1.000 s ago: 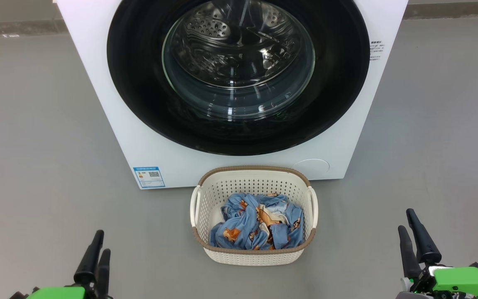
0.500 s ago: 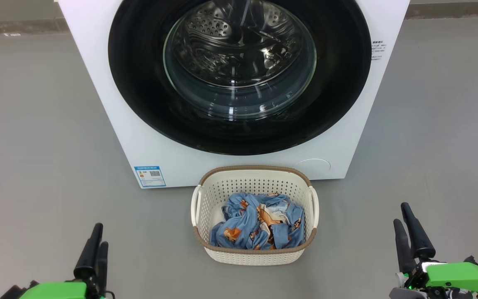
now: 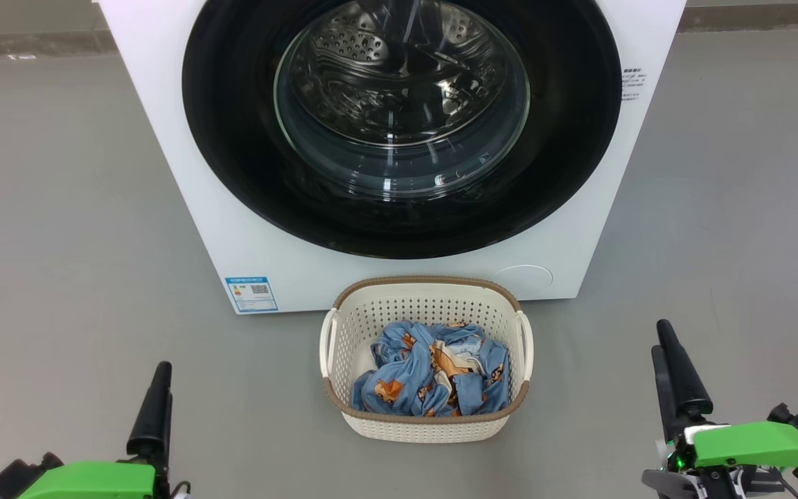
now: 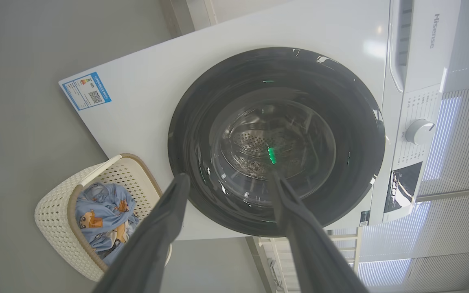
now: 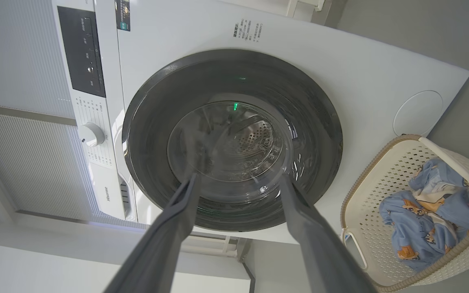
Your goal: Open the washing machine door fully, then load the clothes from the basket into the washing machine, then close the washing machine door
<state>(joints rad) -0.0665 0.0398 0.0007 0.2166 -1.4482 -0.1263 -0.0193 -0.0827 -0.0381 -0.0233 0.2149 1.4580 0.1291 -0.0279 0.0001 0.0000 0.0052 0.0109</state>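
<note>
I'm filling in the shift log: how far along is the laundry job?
Done: nothing yet. The washing machine door is shut and the clothes lie in the basket. In hand: nothing; the left gripper and right gripper hang open and empty either side of the basket. To do: open the door, load the clothes, close it.

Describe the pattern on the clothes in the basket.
The clothes are light blue with orange-brown cartoon figures and cream patches, clearest in the right wrist view.
</note>
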